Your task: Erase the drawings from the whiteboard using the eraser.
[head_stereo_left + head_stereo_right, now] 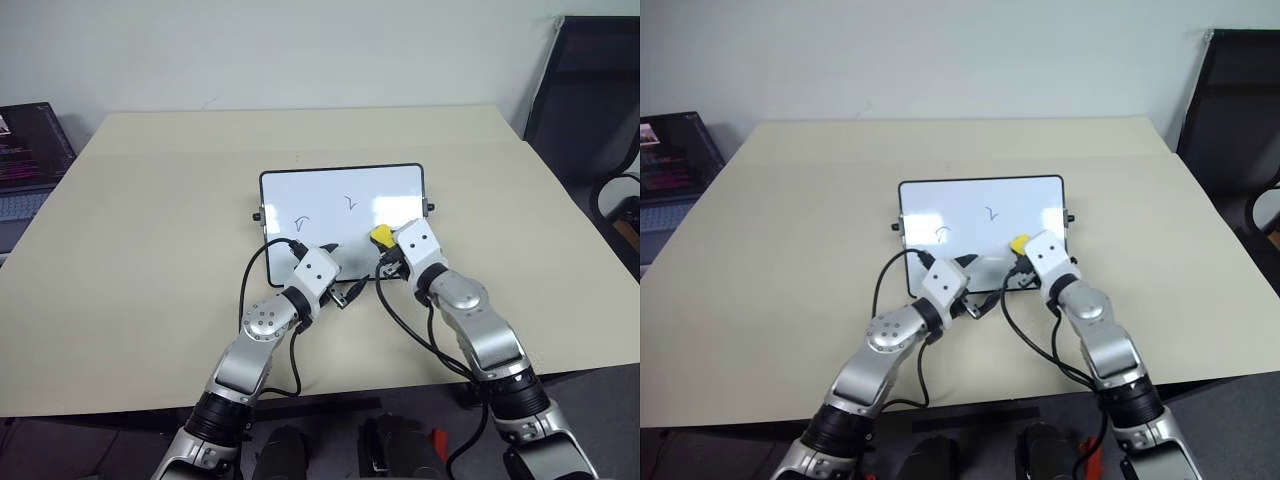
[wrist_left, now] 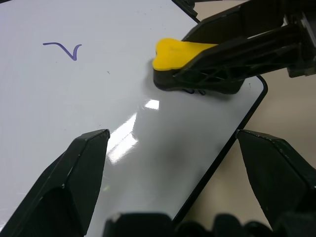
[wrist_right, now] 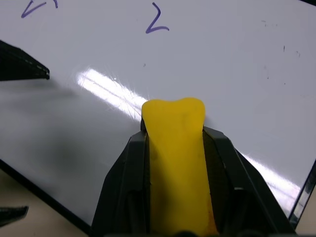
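The whiteboard (image 1: 330, 190) lies flat on the beige table, a little ahead of both arms. Two small dark drawings show on it, one at the left (image 1: 303, 220) and one in the middle (image 1: 350, 203). My right gripper (image 1: 385, 240) is shut on the yellow eraser (image 3: 175, 148), whose dark underside rests on the board's near right part. A trace of ink (image 2: 195, 91) peeks out from under the eraser (image 2: 177, 52). Over the board's near edge, my left gripper (image 2: 173, 133) is open, its fingers wide apart with nothing between them.
The table (image 1: 150, 200) extends well beyond the board on all sides. A laptop (image 1: 25, 160) sits off its left edge and a black chair (image 1: 590, 100) stands at the right. Black cables (image 1: 250, 280) loop from both wrists over the near tabletop.
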{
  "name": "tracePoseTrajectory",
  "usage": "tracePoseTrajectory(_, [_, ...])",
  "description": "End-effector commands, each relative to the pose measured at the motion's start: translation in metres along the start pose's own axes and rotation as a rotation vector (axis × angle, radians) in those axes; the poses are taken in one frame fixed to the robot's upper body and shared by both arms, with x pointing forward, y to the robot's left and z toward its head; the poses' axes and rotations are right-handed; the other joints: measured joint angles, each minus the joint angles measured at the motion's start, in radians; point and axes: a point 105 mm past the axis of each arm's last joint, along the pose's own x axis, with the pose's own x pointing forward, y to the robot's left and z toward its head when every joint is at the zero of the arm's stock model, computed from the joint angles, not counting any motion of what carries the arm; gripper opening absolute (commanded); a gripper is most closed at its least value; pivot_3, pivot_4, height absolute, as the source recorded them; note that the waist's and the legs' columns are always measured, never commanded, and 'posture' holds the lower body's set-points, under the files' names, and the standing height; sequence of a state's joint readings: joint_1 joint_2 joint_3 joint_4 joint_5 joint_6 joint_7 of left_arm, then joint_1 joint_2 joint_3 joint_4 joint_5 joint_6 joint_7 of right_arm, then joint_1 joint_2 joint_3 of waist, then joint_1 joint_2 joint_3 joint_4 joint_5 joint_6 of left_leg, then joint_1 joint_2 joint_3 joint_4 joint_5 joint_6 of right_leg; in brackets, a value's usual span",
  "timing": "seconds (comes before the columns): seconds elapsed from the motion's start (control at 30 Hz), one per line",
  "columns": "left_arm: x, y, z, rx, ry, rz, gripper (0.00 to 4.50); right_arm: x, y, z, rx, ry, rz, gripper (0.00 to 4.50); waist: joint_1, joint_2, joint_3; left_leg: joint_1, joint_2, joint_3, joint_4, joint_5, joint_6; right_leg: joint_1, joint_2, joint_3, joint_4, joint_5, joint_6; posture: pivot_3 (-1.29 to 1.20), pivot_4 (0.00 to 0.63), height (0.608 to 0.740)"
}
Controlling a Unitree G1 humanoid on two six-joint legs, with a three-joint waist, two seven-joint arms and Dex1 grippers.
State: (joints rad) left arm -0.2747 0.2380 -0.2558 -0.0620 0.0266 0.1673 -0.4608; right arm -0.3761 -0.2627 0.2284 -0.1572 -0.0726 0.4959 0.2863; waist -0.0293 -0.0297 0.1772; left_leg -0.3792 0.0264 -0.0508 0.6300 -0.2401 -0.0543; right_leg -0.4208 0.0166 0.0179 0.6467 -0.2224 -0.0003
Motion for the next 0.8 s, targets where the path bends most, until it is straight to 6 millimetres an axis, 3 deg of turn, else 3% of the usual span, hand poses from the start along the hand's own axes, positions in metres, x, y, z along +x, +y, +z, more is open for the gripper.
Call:
tracePoseTrajectory(0.03, [0.001, 0.004, 0.014, 0.014, -0.055, 0.021, 4.5, -0.009, -0.008, -0.011, 0.0, 0.056, -0.023, 1.12, 0.0, 0.0, 0.0, 0.0, 0.0, 0.0, 0.0, 0.0, 0.0, 0.0, 0.0, 0.0, 0.0, 0.0, 0.0, 0.0, 0.15, 0.74])
tracePoseTrajectory(0.4, [0.001, 0.002, 0.014, 0.008, -0.06, 0.005, 4.5, -0.039, -0.019, -0.033, -0.005, 0.142, -0.036, 1.12, -0.001, 0.0, 0.0, 0.0, 0.0, 0.0, 0.0, 0.0, 0.0, 0.0, 0.0, 0.0, 0.0, 0.0, 0.0, 0.0, 0.15, 0.74])
tracePoseTrajectory(0.63, [0.004, 0.002, 0.016, 0.008, -0.068, 0.0, 4.5, -0.024, -0.028, 0.006, 0.015, -0.028, -0.093, 1.12, -0.003, 0.0, 0.0, 0.0, 0.0, 0.001, 0.0, 0.0, 0.0, 0.0, 0.0, 0.0, 0.001, 0.0, 0.0, 0.0, 0.15, 0.74])
tracePoseTrajectory(0.8, [0.004, 0.003, 0.016, 0.009, -0.068, 0.003, 4.5, -0.013, -0.021, 0.031, 0.025, -0.159, -0.079, 1.12, -0.002, 0.0, 0.0, -0.001, 0.0, 0.0, 0.0, 0.0, 0.0, -0.001, 0.0, 0.0, -0.001, 0.0, 0.0, 0.0, 0.15, 0.74])
